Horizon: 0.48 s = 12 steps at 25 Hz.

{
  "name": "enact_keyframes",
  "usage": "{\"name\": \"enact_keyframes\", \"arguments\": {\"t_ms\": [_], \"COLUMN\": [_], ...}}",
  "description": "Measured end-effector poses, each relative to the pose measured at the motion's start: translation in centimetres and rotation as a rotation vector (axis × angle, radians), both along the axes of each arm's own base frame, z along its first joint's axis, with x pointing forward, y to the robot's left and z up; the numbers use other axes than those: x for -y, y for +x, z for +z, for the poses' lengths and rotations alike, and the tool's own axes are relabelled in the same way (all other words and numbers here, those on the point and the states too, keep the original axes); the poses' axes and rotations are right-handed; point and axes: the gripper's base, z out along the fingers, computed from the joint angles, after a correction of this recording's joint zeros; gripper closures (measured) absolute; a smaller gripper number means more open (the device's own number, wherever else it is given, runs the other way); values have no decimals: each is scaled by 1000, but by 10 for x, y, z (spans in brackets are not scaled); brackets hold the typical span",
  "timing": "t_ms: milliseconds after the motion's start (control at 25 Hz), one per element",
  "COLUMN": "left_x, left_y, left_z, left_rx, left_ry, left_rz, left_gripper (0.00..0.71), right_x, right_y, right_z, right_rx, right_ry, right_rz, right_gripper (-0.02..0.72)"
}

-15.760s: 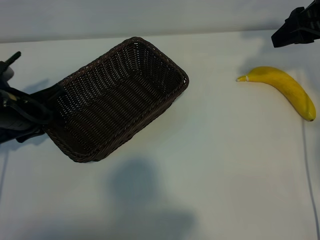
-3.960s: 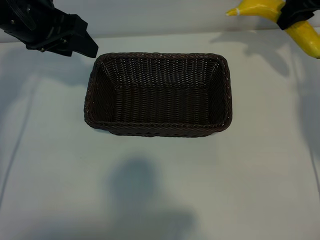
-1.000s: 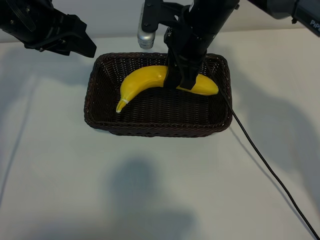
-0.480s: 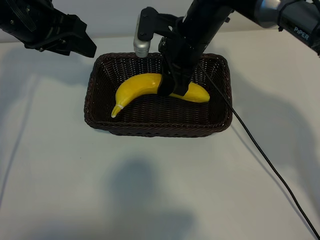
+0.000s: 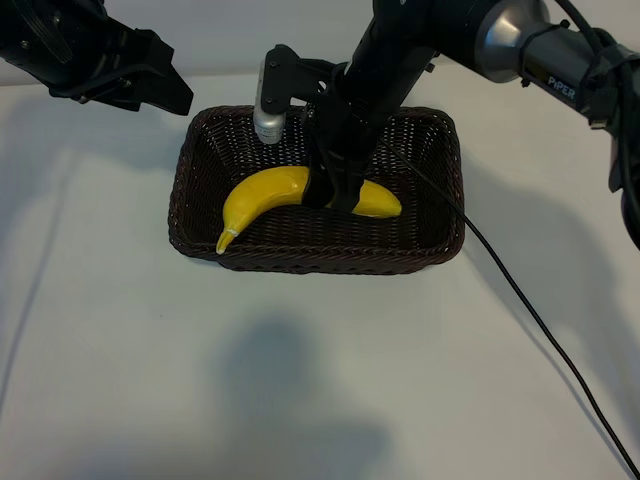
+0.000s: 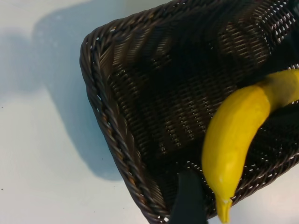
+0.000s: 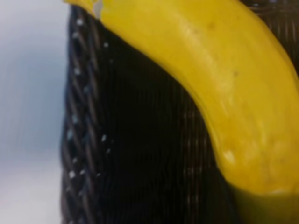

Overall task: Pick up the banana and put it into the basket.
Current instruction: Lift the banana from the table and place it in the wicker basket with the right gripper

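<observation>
Right gripper point(image 5: 335, 195) clamped on the banana point(image 5: 262, 195) inside the basket point(image 5: 440, 245) — my left gripper point(image 5: 150, 85) parked open beyond its far-left corner. Black cable point(image 5: 530, 310) trails off to the front right; "PiPER" printed on the right arm point(image 5: 510, 45).

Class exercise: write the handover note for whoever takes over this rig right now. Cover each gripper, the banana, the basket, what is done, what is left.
Right gripper: down inside the basket, jaws shut on the banana at its middle.
Left gripper: open, holding nothing, beyond the basket's far left corner.
Done: banana picked up and carried into the basket.
Left: open the jaws and lift the right arm clear.
</observation>
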Motion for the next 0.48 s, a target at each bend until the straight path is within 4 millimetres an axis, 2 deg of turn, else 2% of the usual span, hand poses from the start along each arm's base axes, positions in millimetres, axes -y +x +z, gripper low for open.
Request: {"name": "enact_keyframes", "arguments": {"t_ms": [240, 480], "left_x": [0, 0], "left_y": [0, 0], "left_z": [0, 0], "left_rx": [0, 0], "left_ry": [0, 0], "left_rz": [0, 0], "left_gripper": [115, 115], "right_x": [-2, -3], "right_y": [4, 8], "right_z": [-10, -11], "right_rx": [6, 36], "right_ry": [1, 7], "right_rz": [-14, -47], "right_gripper": [287, 287]}}
